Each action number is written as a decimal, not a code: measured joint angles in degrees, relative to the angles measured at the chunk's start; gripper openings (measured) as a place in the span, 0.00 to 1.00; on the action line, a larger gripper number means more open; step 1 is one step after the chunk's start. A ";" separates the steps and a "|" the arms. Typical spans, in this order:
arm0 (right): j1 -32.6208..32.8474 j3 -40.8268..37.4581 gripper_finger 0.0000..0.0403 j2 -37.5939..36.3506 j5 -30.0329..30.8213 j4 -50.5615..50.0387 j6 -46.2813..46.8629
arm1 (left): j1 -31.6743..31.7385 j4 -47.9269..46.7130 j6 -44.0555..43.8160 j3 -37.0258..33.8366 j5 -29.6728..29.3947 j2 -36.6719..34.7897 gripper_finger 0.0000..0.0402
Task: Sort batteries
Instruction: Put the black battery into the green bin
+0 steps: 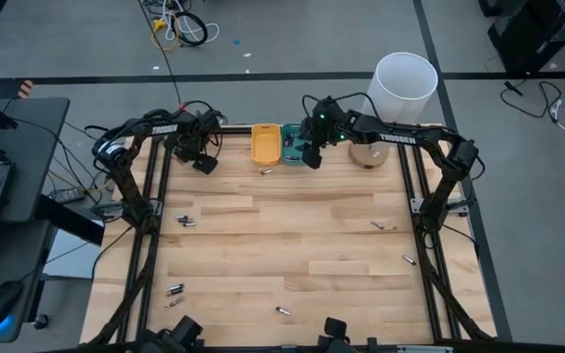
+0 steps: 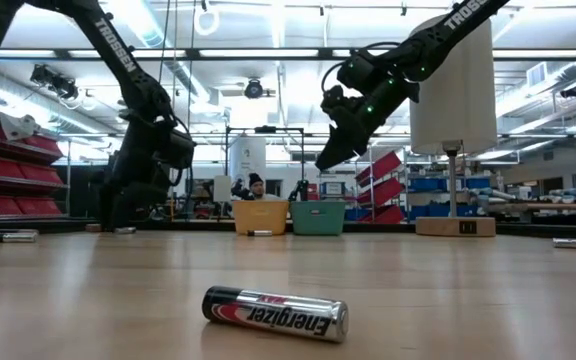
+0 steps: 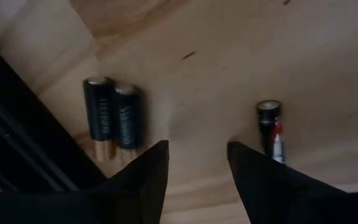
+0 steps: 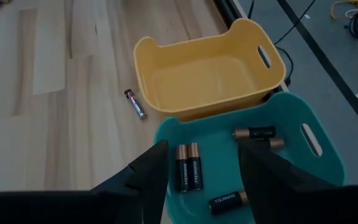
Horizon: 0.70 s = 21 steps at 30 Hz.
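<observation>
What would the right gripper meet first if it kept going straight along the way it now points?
Most likely the teal tray. The right gripper hangs open above it, and the pair of batteries lying side by side on the tray floor sits between its fingertips. Depth is unclear, but nothing else shows in that line.

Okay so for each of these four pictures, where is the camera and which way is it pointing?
High: overhead, looking down on the table; both arms show.
Low: at table-top height, looking level past a battery to the room; both arms hang in.
Left wrist: looking down past the left fingers at three batteries.
Right wrist: above the teal tray; right fingers show.
Shared: the yellow tray appears in the high, low and right wrist views.
</observation>
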 joint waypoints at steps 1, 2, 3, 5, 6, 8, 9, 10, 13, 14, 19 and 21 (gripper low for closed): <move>0.00 0.00 0.44 0.00 0.01 -0.17 0.01 | 0.00 -0.10 -0.02 -0.08 -0.15 -0.06 0.46; 0.00 0.00 0.44 0.00 0.00 -0.22 0.01 | 0.00 -0.04 -0.04 -0.09 0.10 -0.05 0.46; 0.00 0.00 0.44 0.00 0.00 -0.24 0.01 | -0.01 -0.06 -0.02 -0.09 0.09 -0.04 0.46; 0.00 0.00 0.44 0.00 0.02 -0.55 0.01 | -0.22 -0.06 -0.03 -0.11 0.14 -0.04 0.46; 0.00 0.00 0.44 0.00 0.00 -0.65 0.01 | -0.27 -0.07 -0.09 -0.11 0.13 -0.04 0.46; 0.00 0.00 0.44 0.00 0.01 -0.66 0.01 | -0.44 -0.26 -0.50 -0.08 0.36 -0.04 0.46; 0.00 0.00 0.44 0.00 0.00 -0.66 0.01 | -0.58 -0.35 -0.79 -0.06 0.53 -0.04 0.46; 0.00 0.00 0.44 0.00 0.01 -0.65 0.01 | -0.81 -0.52 -1.31 -0.06 0.51 -0.08 0.46; 0.00 0.00 0.44 0.00 0.02 -0.69 -0.07 | -1.50 -1.19 -1.71 -0.09 1.21 -0.66 0.46; 0.00 0.00 0.44 0.00 0.02 -0.68 -0.32 | -1.61 -1.21 -1.67 -0.01 1.25 -0.84 0.46; 0.00 0.00 0.44 0.00 0.04 -0.60 -0.67 | -1.45 -2.12 -0.37 3.47 0.95 -0.94 0.46; 0.00 0.00 0.44 0.00 0.07 -0.68 -0.85 | -1.51 -2.01 -0.06 5.24 0.98 -0.94 0.46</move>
